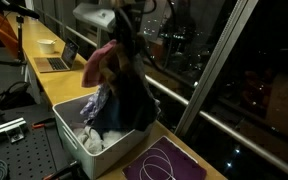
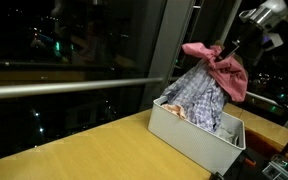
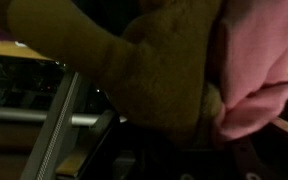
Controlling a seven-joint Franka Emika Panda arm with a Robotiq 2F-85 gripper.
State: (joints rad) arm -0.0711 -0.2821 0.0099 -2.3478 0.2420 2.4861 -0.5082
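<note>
My gripper (image 1: 124, 30) hangs above a white bin (image 1: 76, 132) and is shut on a bundle of clothes that trails down into it. A pink garment (image 2: 222, 68) drapes from the gripper (image 2: 234, 45), with a plaid shirt (image 2: 194, 95) below it reaching into the bin (image 2: 189, 135). In an exterior view the pink garment (image 1: 102, 62) hangs beside a dark garment (image 1: 132, 95). More clothes lie in the bin. The wrist view is filled by brownish cloth (image 3: 154, 70) and the pink garment (image 3: 259, 60); the jaws are hidden behind them.
The bin stands on a yellow wooden table (image 2: 84, 155) beside a dark window with a metal railing (image 2: 64, 88). A purple mat with a white cable (image 1: 166, 162) lies near the bin. A laptop (image 1: 56, 60) sits farther along the desk. A perforated metal board (image 1: 9, 148) lies beside the table.
</note>
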